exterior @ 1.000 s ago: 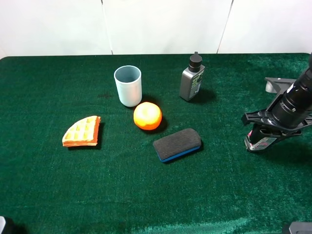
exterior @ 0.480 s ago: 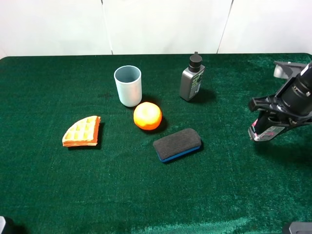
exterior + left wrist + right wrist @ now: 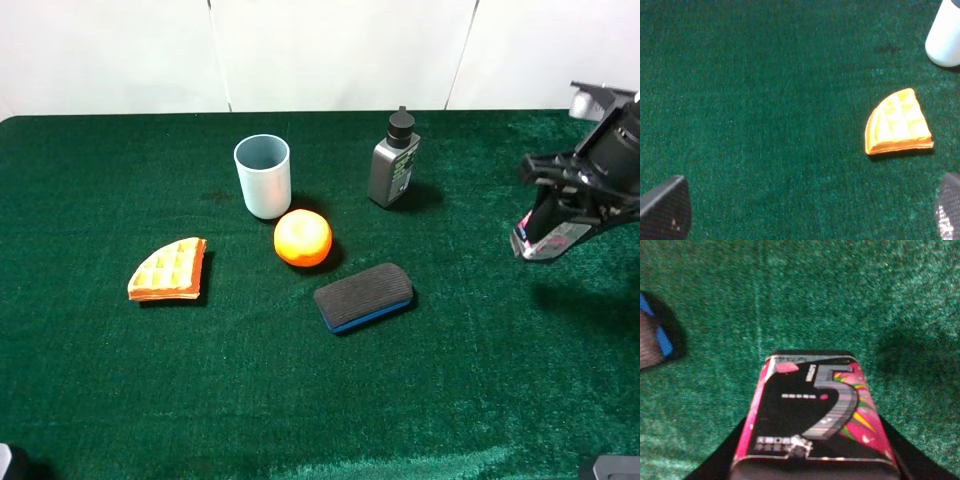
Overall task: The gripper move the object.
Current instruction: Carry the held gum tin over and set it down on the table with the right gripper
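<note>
Your right gripper (image 3: pixel 572 203) clamped on the bottle (image 3: pixel 543 238), bottle held above the table (image 3: pixel 300 400), your left gripper (image 3: pixel 807 212) spread wide apart.

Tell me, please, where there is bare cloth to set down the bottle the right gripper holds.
Bare cloth lies right of the board eraser, under the right gripper and its pink-labelled bottle; also the whole near strip. Crowded: the middle, where cup, orange, eraser and grey bottle cluster.

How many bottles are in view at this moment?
2. The tall grey bottle stands on the green cloth, behind the eraser. The small pink-labelled bottle is held off the cloth in the right pincer, at the right edge. None seems hidden.
</note>
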Motion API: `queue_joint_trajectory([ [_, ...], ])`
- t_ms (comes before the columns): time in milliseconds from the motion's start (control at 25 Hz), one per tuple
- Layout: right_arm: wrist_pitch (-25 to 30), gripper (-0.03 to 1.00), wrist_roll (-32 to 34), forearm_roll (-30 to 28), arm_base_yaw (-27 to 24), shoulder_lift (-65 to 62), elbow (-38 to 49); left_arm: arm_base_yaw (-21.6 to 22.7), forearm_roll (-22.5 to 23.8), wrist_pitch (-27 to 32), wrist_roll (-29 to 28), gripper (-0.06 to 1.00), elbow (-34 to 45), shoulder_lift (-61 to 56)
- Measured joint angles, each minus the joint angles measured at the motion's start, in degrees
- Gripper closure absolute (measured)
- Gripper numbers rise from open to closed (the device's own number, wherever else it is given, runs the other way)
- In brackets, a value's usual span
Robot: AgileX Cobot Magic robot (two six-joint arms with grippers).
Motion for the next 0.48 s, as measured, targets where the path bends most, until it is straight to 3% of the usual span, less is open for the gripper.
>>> queue_joint_trajectory([
  [480,3.94,0.63,0.26,3.00,0.00,0.05,-11.92,0.00,0.00,0.00,0.00,-0.05,0.00,0.00],
])
